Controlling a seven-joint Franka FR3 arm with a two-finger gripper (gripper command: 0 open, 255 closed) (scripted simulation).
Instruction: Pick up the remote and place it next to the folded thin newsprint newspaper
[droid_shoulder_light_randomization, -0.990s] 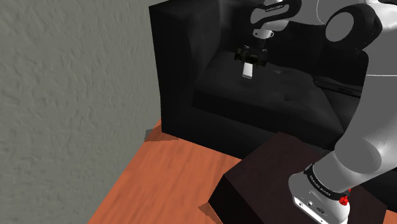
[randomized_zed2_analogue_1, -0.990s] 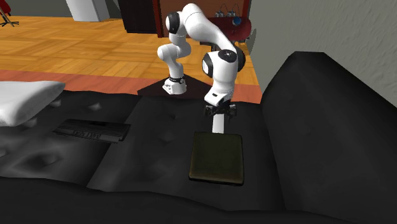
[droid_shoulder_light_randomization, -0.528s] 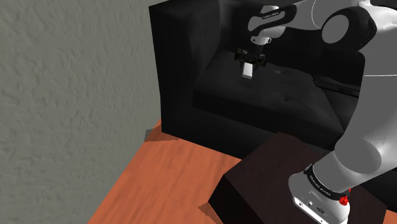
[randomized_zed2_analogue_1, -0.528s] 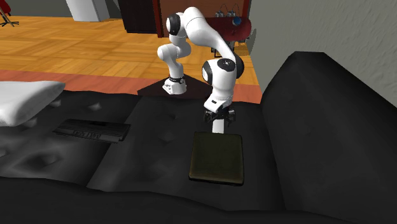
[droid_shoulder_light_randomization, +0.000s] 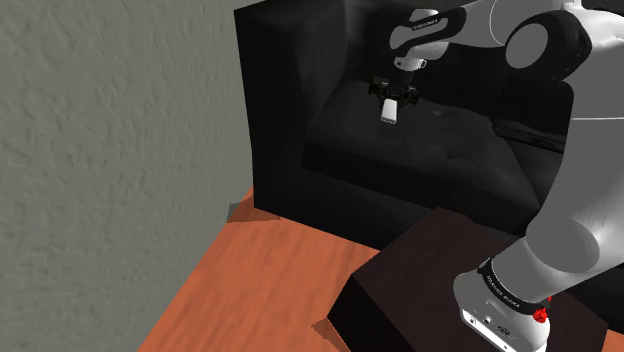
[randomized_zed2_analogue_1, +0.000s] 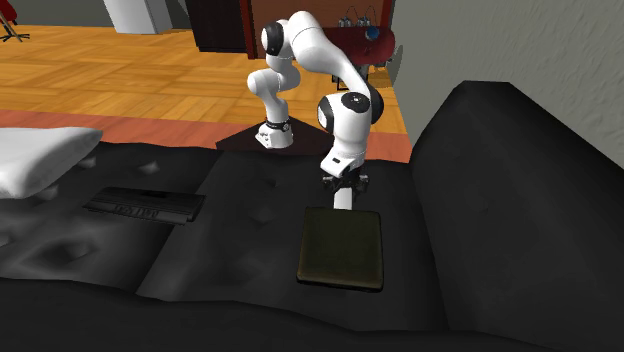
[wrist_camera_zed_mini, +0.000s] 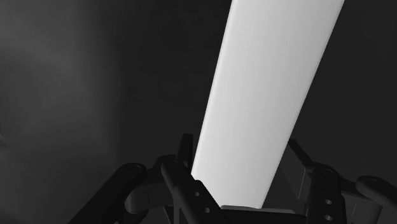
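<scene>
Remote (randomized_zed2_analogue_1: 343, 198), a plain white slab, hangs end-down from the black gripper (randomized_zed2_analogue_1: 343, 184), fingers clamped on its upper end, just beside the stand-side edge of the dark olive newspaper (randomized_zed2_analogue_1: 340, 248) on the black sofa (randomized_zed2_analogue_1: 250, 240). Risk: let go this steep, it likely topples onto the newspaper or skids off the soft cushion. No legible writing on either.

Finishes on and around the sofa (randomized_zed2_analogue_1: 230, 250)
My remote (wrist_camera_zed_mini: 267, 95) is plain white, smooth and matt. The sofa is black, soft-looking and dimpled. On it the newspaper (randomized_zed2_analogue_1: 341, 248) is dull olive, matt. Beyond the sofa are a glossy wood floor (randomized_zed2_analogue_1: 120, 70) and a rough grey wall (droid_shoulder_light_randomization: 100, 120).
</scene>
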